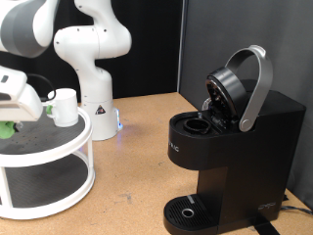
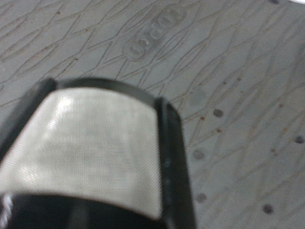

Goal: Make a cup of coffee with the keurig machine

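One cup (image 1: 66, 106) is counted, standing just beside the gripper (image 1: 22, 108). One keurig machine (image 1: 230, 147) is seen, well apart from the gripper, with its lid raised. One white two-tier round stand (image 1: 59, 166) is found beneath the gripper. One green item (image 1: 8, 128) is glimpsed beside the gripper.

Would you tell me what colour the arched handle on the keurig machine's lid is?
Silver-grey, against the black keurig machine; the handle shows best in the exterior view.
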Controlling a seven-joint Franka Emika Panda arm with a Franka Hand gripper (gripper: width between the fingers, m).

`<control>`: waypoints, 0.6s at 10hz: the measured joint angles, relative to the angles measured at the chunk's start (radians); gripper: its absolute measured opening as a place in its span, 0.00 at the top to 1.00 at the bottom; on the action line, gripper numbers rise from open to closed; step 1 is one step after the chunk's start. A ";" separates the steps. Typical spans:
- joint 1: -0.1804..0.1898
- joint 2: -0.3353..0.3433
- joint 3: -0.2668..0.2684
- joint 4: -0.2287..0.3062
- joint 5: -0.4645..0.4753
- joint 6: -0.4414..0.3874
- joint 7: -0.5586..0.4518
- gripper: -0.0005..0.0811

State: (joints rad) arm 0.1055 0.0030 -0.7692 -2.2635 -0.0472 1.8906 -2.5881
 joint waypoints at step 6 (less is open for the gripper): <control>0.000 -0.114 0.012 -0.002 0.000 0.076 0.013 0.41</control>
State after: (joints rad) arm 0.1059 -0.1115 -0.7574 -2.2652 -0.0475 1.9670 -2.5755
